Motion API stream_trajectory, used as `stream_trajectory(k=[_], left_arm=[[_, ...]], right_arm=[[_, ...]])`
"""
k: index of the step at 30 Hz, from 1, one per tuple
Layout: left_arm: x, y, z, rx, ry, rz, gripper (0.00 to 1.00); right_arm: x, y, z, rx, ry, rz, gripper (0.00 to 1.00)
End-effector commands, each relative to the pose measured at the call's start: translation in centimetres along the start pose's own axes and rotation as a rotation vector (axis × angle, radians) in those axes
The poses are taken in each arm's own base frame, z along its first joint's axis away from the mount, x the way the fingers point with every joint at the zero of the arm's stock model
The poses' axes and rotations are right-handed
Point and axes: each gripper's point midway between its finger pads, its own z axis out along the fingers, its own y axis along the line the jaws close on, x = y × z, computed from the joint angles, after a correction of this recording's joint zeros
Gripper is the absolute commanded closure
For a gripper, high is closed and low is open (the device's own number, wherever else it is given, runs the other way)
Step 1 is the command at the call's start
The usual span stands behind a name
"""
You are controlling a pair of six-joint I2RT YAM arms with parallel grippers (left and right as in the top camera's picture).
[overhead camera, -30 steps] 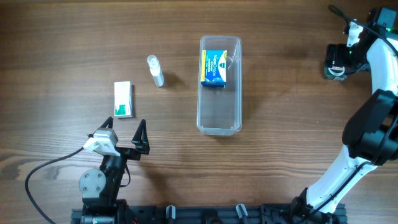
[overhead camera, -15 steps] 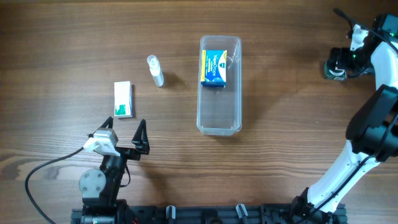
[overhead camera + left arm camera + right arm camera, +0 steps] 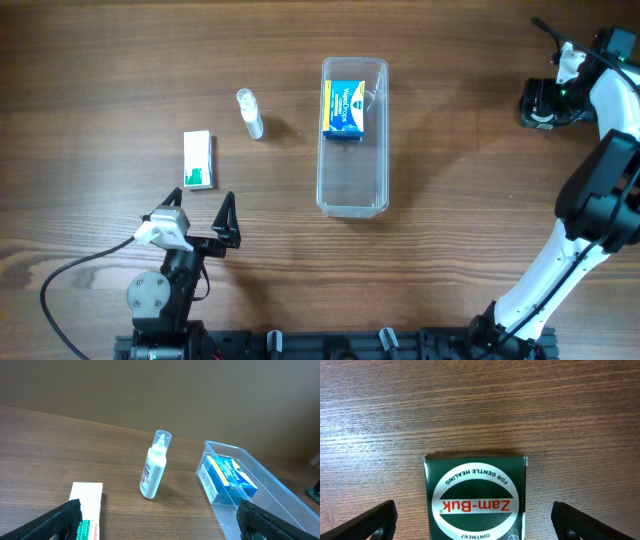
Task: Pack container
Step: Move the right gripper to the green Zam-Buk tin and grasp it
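The clear tub [image 3: 352, 178] lies in the middle of the worktop [image 3: 110, 60], where both arms can reach. A blue box [image 3: 345, 108] is inside, at the far end. The right pincer [image 3: 476, 521] hangs wide over a green box [image 3: 475, 495] far to the right, likely to grab it. The left pincer [image 3: 162, 521] is wide too, empty, facing a bottle [image 3: 154, 472] and a white box [image 3: 86, 510]. The green box's near edge is cut off.
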Motion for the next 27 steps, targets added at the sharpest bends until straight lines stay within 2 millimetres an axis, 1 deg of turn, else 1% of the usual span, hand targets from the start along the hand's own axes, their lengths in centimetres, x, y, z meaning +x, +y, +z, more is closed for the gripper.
stream_trajectory(k=[1, 3, 10, 17, 22, 25, 27], left_arm=[[0.10, 0.36, -0.03, -0.016, -0.001, 0.015, 0.00], [0.10, 0.36, -0.03, -0.016, -0.001, 0.015, 0.00], [0.10, 0.36, -0.03, -0.016, -0.001, 0.015, 0.00], [0.10, 0.36, -0.03, -0.016, -0.001, 0.015, 0.00], [0.10, 0.36, -0.03, -0.016, -0.001, 0.015, 0.00], [0.10, 0.36, -0.03, -0.016, -0.001, 0.015, 0.00], [0.10, 0.36, -0.03, -0.016, -0.001, 0.015, 0.00]], right_arm=[[1.24, 0.64, 2.56, -0.035, 0.048, 0.011, 0.00], [1.53, 0.67, 3.18, -0.038, 0.058, 0.012, 0.00], [1.43, 0.63, 3.25, -0.036, 0.054, 0.012, 0.01], [1.31, 0.60, 3.25, -0.035, 0.050, 0.026, 0.16], [1.28, 0.58, 3.22, -0.034, 0.049, 0.041, 0.18], [1.28, 0.58, 3.22, -0.034, 0.049, 0.041, 0.23], [1.33, 0.53, 3.20, -0.030, 0.052, 0.042, 0.25]])
